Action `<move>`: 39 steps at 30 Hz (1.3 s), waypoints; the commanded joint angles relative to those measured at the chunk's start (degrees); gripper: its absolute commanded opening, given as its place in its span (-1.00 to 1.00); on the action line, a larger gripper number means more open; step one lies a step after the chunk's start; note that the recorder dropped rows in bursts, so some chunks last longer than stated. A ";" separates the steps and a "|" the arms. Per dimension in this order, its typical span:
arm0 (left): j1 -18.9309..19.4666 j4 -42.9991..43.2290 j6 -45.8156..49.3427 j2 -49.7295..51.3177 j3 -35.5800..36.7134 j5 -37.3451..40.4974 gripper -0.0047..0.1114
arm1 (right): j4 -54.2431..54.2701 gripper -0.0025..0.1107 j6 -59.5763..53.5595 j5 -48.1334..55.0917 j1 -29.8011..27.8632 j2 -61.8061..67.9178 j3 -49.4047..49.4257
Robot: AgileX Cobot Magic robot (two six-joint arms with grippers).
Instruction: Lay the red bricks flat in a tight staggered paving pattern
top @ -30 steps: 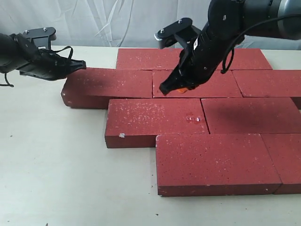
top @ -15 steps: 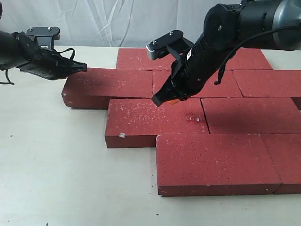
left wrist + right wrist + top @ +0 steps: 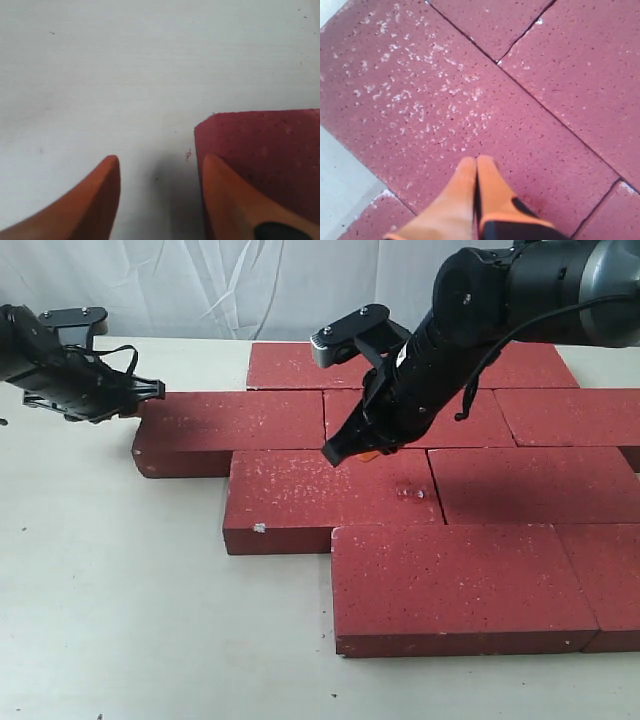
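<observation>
red bricks [image 3: 330,490], flat, staggered, tightly joined

Rightmost red bricks [image 3: 612,575] partly beyond exterior view's edge.

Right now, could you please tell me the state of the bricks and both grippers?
Red bricks: lying flat, in staggered rows.
Left gripper: fingers open, empty, at one brick's corner.
Right gripper: fingers shut, empty, pointing down at a brick's top.
</observation>
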 commanded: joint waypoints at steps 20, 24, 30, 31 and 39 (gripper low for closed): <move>6.82 3.61 -2.99 -40.49 22.97 19.74 -0.91 | -8.72 -0.97 9.41 17.45 -18.61 -10.55 0.26; 6.82 4.44 -2.99 -43.39 22.97 21.39 -0.91 | -7.69 -0.97 9.54 17.86 -23.28 -12.84 0.82; 6.82 7.14 -2.99 -44.68 22.97 21.46 -0.91 | -6.59 -0.97 10.69 10.31 -29.58 -19.04 8.01; 6.82 7.14 -2.99 -44.68 22.97 21.15 -0.91 | -6.71 -0.97 11.34 8.82 -30.55 -20.12 9.27; 6.82 5.29 -3.35 -46.43 22.97 18.48 -0.91 | -7.01 -0.97 13.75 -1.07 -36.03 -32.90 18.95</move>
